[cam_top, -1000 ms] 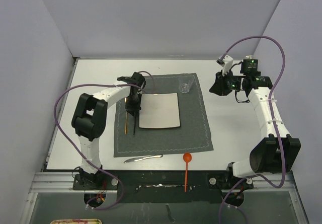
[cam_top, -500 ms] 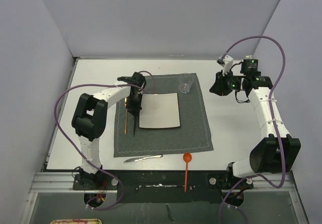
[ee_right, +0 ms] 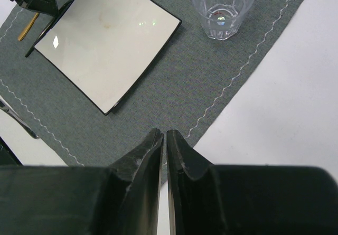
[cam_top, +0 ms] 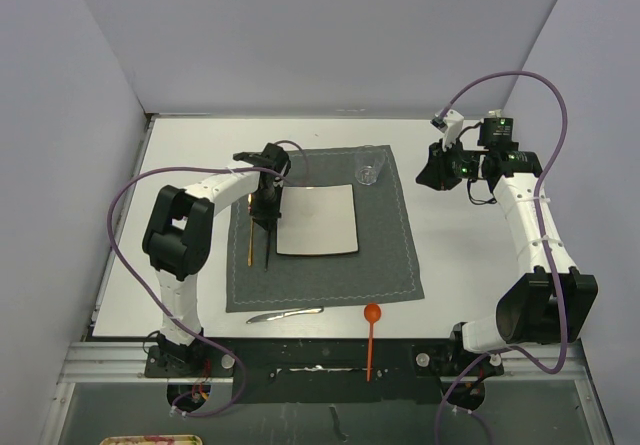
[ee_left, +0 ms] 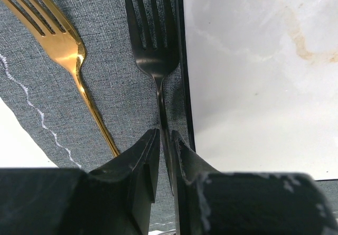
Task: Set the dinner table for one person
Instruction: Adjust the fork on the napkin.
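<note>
White and flat, the dinner table [cam_top: 470, 265] is the biggest thing in my top view, and everything else sits on it. A grey cloth mat [cam_top: 390, 255] lies on it, and a square plate [cam_top: 318, 220] sits on the mat. My right gripper [ee_right: 164, 134] hangs high over the mat's right edge. Its two fingers are almost pressed together, with nothing between them. My left gripper [ee_left: 165, 140] is down low on the mat, just left of the plate. Its fingers are slightly open around the thin handle of the black fork [ee_left: 153, 55]. That fork lies right beside the plate's dark edge, and I cannot tell if they touch. A gold fork [ee_left: 63, 45] lies near it on the other side. I think my job now is to pick the black fork up. To do it well, I would close the fingers slowly on the handle. Then I would lift straight up, so the fork does not drag, turn, bump the gold one or climb onto the plate.
</note>
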Controlling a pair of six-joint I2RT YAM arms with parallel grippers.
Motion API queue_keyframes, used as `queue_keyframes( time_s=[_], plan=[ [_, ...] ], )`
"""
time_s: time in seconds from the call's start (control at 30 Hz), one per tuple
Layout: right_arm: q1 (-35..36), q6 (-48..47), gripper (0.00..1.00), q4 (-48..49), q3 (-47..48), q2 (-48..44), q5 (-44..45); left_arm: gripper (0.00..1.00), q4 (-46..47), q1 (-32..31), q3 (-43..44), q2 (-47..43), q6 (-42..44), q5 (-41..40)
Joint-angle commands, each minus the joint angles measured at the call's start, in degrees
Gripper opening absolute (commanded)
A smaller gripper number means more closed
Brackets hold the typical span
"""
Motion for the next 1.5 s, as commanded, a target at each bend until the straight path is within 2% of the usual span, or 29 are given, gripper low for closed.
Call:
queue_keyframes(
  time_s=[0.0, 1.27, 1.47],
  plan=[
    [-0.3, 0.2, 0.11, 1.5, 1.1, -2.1, -1.8, 0.15, 1.5, -0.3, 0.9, -1.9, 0.8, -0.8],
    [-0.3, 0.5, 0.11, 1.4, 1.2, -2.0, -2.6, 0.12, 0.5, -0.8, 2.4, 2.6, 1.8, -0.2],
    [-0.4, 0.5, 0.11, 1.5, 1.2, -2.1, -2.5, 0.08, 0.3, -0.8, 2.4, 3.2, 2.0, 0.2]
  ],
)
